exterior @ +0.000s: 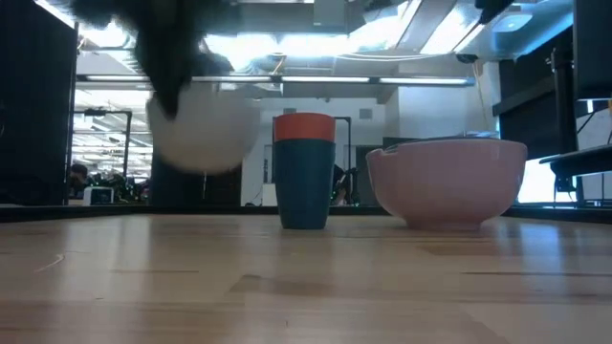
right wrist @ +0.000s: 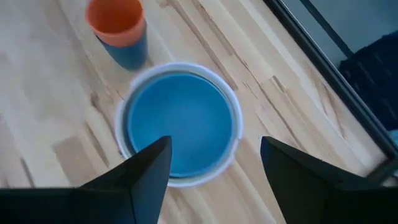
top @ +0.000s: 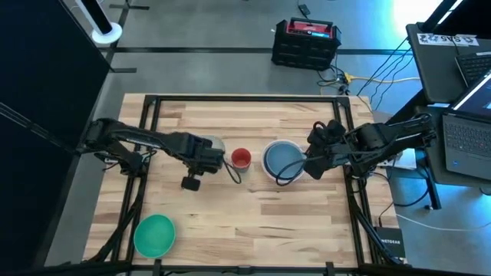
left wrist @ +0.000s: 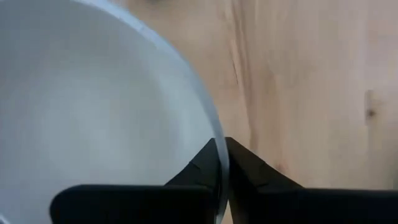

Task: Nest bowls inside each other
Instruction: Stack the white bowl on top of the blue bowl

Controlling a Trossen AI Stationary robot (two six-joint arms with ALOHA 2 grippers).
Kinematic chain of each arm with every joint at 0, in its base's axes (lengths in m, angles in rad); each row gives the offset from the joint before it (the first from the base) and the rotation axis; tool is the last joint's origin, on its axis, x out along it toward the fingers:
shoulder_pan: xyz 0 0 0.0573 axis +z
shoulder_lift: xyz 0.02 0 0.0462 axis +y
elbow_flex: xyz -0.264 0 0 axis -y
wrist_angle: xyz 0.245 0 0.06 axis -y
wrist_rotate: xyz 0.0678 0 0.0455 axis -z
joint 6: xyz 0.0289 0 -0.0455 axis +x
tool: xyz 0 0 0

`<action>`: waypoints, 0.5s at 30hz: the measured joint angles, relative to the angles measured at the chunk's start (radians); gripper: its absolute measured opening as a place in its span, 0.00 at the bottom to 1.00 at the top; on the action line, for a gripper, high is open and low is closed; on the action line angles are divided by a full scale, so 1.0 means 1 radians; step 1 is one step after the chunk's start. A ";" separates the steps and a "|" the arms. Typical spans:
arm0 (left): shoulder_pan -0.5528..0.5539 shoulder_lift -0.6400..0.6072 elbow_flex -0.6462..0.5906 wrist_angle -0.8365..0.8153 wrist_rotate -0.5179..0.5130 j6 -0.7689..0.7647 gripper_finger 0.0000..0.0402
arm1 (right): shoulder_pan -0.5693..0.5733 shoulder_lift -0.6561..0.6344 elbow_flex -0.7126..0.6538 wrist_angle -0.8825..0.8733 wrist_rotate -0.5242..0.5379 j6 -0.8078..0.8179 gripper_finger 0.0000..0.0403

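On the wooden counter (top: 253,207) the largest piece, a pink bowl (exterior: 449,182) with a light blue bowl (right wrist: 180,121) already seated inside it, stands right of centre; its wall looks thick and rounded, probably rigid plastic, light enough for one arm, and the thin double rim is the natural place to pinch. Above it hovers the right gripper (right wrist: 211,180), fingers spread wide and holding nothing.

Next in size, the green bowl (top: 155,234) sits alone near the front left corner, well apart from the rest, smooth and shallow, likely slick on the wood, so a rim pinch should serve better than a push.

Left of centre, the left gripper (left wrist: 222,168) has its fingers clenched on the rim of a smaller white bowl (left wrist: 93,112), one finger inside the wall and one outside; in the low view this bowl appears clear of the counter. Its surface is matte and even, and it seems stiff enough not to flex under the pinch, though a one-sided hold may let it tilt.

Smallest, a red cup (exterior: 304,126) nested in a dark blue cup (exterior: 306,186) stands upright between the two bowls, tall, narrow and easily tipped
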 joint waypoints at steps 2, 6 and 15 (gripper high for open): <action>0.003 -0.012 0.069 -0.061 -0.015 0.001 0.00 | 0.000 -0.003 -0.016 -0.014 -0.003 0.012 0.58; 0.037 0.030 0.314 -0.145 -0.034 0.038 0.00 | 0.017 -0.046 -0.168 0.063 -0.075 0.090 0.58; 0.089 0.322 0.735 -0.058 -0.035 0.234 0.00 | 0.256 -0.144 -0.500 0.310 -0.088 0.483 0.58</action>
